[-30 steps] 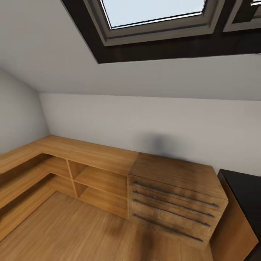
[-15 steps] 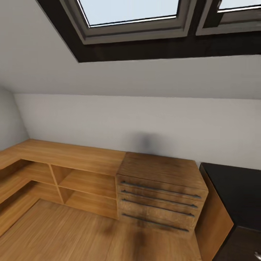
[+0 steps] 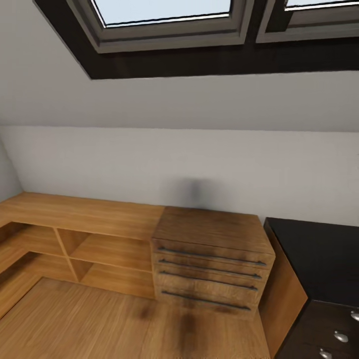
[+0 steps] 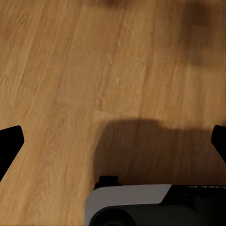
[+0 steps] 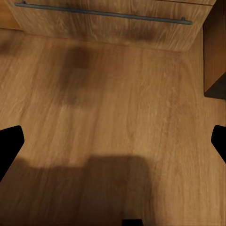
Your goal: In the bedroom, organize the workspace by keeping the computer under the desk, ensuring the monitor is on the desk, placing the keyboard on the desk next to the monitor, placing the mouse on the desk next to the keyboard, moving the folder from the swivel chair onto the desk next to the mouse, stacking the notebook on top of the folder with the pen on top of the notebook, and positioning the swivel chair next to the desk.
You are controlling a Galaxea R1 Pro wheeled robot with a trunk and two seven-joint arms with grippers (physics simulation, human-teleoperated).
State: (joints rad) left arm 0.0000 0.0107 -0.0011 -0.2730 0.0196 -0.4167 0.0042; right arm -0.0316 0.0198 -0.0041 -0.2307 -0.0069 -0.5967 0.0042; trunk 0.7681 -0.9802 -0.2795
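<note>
One wooden drawer chest (image 3: 212,259) beside black desk (image 3: 319,254)

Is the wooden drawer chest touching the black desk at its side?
No. In the head view the wooden drawer chest and the desk stand side by side, but a narrow gap shows between them.

black desk (image 3: 319,249) corner at right, silver-knobbed drawers (image 3: 341,336) below, attic bedroom skylight (image 3: 164,10) above

The desk (image 3: 319,259) is cut off at the picture's right edge.
</note>
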